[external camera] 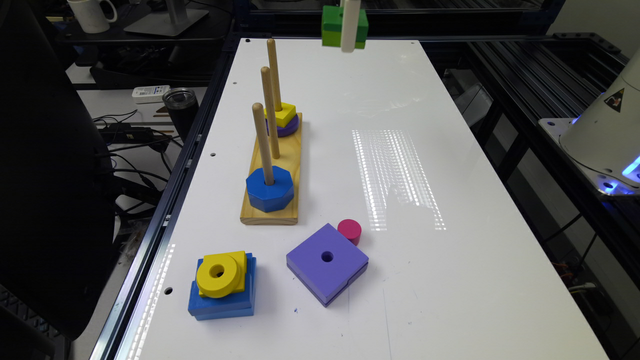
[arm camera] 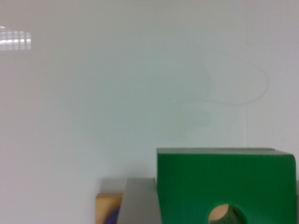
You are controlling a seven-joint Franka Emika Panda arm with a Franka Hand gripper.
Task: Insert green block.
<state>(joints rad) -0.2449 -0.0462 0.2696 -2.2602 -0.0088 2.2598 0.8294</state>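
The green block (external camera: 332, 26), dark green over lime green, hangs high above the far end of the white table (external camera: 400, 150), with my gripper (external camera: 348, 45) shut on it. In the wrist view the green block (arm camera: 224, 182) shows its round centre hole, and a grey finger (arm camera: 139, 203) presses against one side. The wooden peg board (external camera: 272, 207) lies toward the exterior view's left, below and nearer than the block. Its near peg carries a blue octagon (external camera: 269, 189), its middle peg (external camera: 270, 112) is bare, and its far peg holds a yellow piece (external camera: 283, 114) on a purple one.
Near the front of the table lie a big purple square block (external camera: 327, 262), a pink cylinder (external camera: 349, 231) touching it, and a yellow ring (external camera: 218, 274) stacked on a blue block (external camera: 222, 302). The robot base (external camera: 605, 130) stands off the exterior view's right edge.
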